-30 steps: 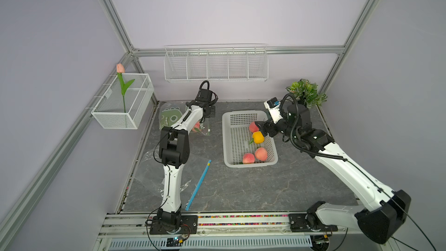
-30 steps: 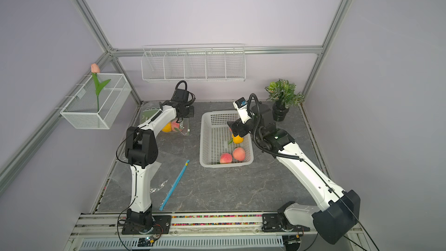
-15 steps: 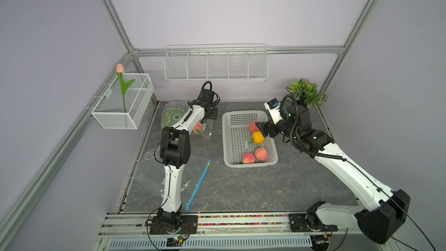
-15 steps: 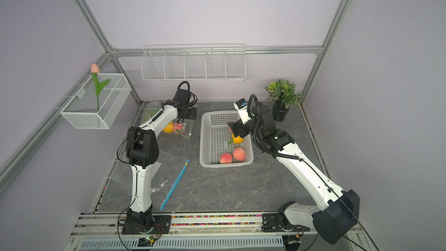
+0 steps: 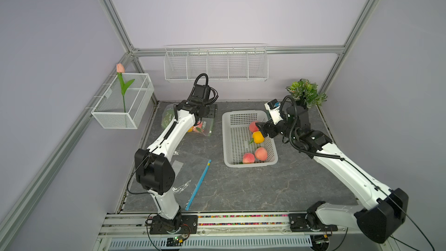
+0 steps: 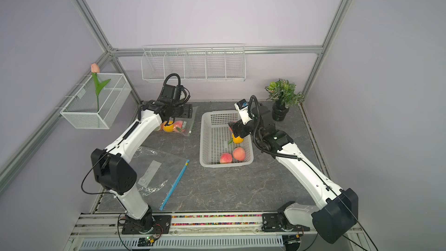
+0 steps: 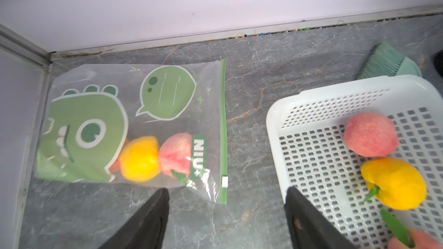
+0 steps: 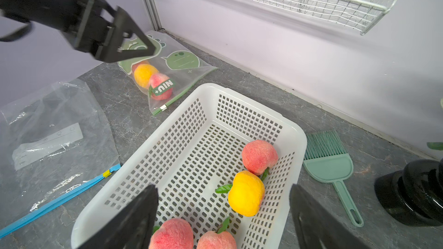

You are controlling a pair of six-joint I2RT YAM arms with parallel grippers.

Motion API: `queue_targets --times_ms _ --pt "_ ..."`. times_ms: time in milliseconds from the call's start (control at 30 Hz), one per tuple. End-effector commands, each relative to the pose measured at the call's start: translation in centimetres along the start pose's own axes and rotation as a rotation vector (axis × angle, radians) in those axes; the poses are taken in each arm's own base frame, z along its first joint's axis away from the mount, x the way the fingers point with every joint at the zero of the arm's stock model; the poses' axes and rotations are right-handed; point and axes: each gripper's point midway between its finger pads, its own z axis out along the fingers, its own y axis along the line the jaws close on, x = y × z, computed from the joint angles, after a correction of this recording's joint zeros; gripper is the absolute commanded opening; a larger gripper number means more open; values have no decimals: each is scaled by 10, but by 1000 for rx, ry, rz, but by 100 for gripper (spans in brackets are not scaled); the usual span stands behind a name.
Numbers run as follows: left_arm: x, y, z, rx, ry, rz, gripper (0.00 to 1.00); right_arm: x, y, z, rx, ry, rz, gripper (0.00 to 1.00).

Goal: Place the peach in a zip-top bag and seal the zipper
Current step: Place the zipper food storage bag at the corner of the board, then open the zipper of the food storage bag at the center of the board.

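My left gripper (image 7: 226,190) hangs released over the zip-top bag (image 5: 206,126), nine o'clock of the basket (image 5: 226,141); my right gripper (image 8: 223,186) gapes empty above it.

Light: bright, even and diffuse, from overhead.
Shadows: faint, soft-edged patches on the tabletop (image 5: 241,189) in both top views.
Glare: white glints on the creased clear bag (image 6: 154,185); sheen on the printed bag (image 7: 206,183) and the black pot (image 8: 412,197).
Distortion: wide-angle; frame posts (image 5: 109,13) splay outward toward the edges.
Focus: top views crisp; left wrist view slightly soft, nearest foreground blurred.
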Motion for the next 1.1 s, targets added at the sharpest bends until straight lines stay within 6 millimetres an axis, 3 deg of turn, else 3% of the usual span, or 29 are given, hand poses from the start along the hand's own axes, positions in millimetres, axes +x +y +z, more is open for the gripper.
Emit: queue_targets --times_ms 0,233,400,667,900,1067 --pt "40 8 -17 -18 79 -42 78 5 -6 6 20 -5 33 88" --pt "98 8 -67 34 78 -151 78 14 -8 7 23 10 54 88" --pt "141 4 -85 44 105 -208 78 17 -8 2 28 10 74 88" --pt "207 -7 -85 9 170 -244 77 24 -6 -4 17 33 88 89" --pt "260 -7 -69 -17 239 -281 76 29 -8 -9 25 35 91 89" --pt "286 -10 -57 -54 284 -235 75 34 -9 -9 28 43 94 89"
